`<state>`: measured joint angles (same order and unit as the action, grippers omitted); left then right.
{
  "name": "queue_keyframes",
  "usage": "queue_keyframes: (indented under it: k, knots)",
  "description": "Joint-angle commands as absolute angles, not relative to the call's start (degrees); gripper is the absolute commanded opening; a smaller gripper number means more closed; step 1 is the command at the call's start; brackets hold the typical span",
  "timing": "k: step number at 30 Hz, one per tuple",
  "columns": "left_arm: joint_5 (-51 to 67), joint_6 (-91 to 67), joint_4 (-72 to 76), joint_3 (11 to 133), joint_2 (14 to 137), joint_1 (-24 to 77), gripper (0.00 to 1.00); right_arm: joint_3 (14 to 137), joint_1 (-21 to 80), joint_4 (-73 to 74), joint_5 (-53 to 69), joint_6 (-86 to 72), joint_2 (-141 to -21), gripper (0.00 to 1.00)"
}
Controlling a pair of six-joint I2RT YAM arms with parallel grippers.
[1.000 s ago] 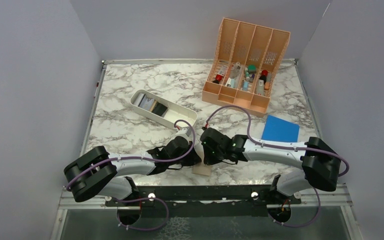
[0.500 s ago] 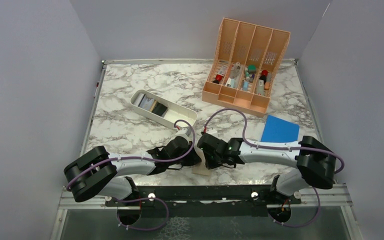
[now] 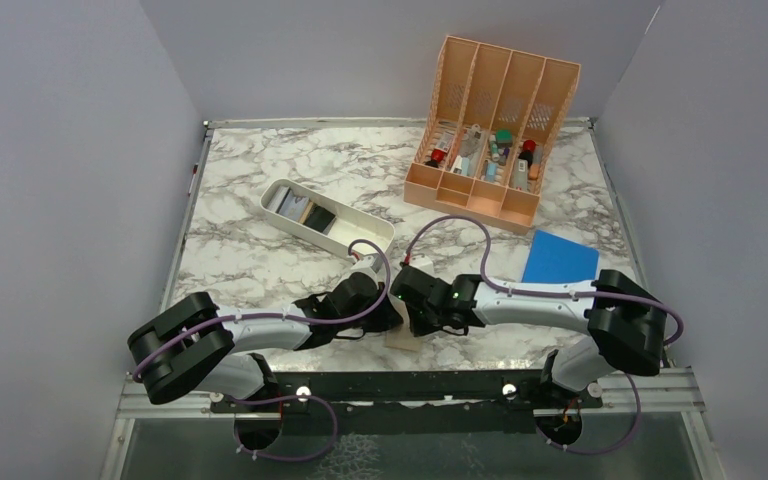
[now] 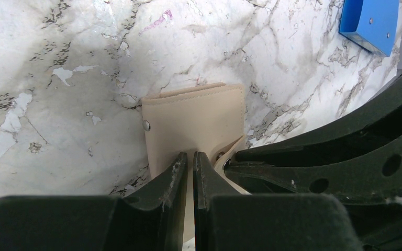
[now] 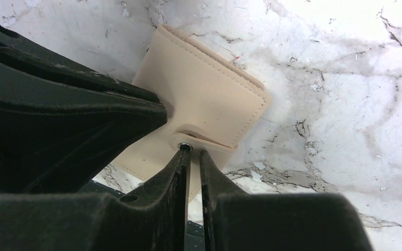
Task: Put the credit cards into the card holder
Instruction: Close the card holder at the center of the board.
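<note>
Holder (image 4: 193, 120) lies flat on the worktop (image 3: 260, 270) at its near edge, tan side up, between the 2 hands and touched by both. The cards (image 3: 312, 213) sit well apart from it, in the tray (image 3: 375, 232) further back on the left.

We judge the step in hand to be opening the holder; no card can go in until that is done. The right hand (image 5: 192, 151) has its fingers drawn almost together on the small tab (image 5: 201, 138), with the snap right at their tips. The left hand (image 4: 189, 157) has its fingers together too, with only a slit between them, and rests on the holder's near part. We cannot tell whether it pinches a layer or merely presses down.

The next move calls for the right hand to peel the tab up and swing the top leaf over, while the left hand keeps the lower leaf from sliding or lifting. The leaves look thin and springy, so we expect the pull must be slow and the grip firm.

In the left wrist view the holder stretches away from that hand, so we take its long axis to run front to back, across the left hand's reach. A stud (image 4: 146, 125) sits near the edge on that view's left. To the right hand it lies cornerwise, the tab on its nearest edge.
</note>
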<state>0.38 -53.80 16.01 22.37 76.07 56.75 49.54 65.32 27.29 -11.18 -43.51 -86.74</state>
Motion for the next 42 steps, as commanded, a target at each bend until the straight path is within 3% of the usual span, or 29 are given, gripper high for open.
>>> queue_keyframes:
  k: [1,42]
  knots:
    - [-0.26,-53.61,13.95,21.05,76.21,57.48,0.13,51.42,65.74,27.6,-13.25,-44.21,-87.43,0.17]
    - [0.0,-54.05,14.82,20.21,75.84,57.49,0.13,53.27,65.62,27.89,-17.36,-45.32,-90.1,0.14]
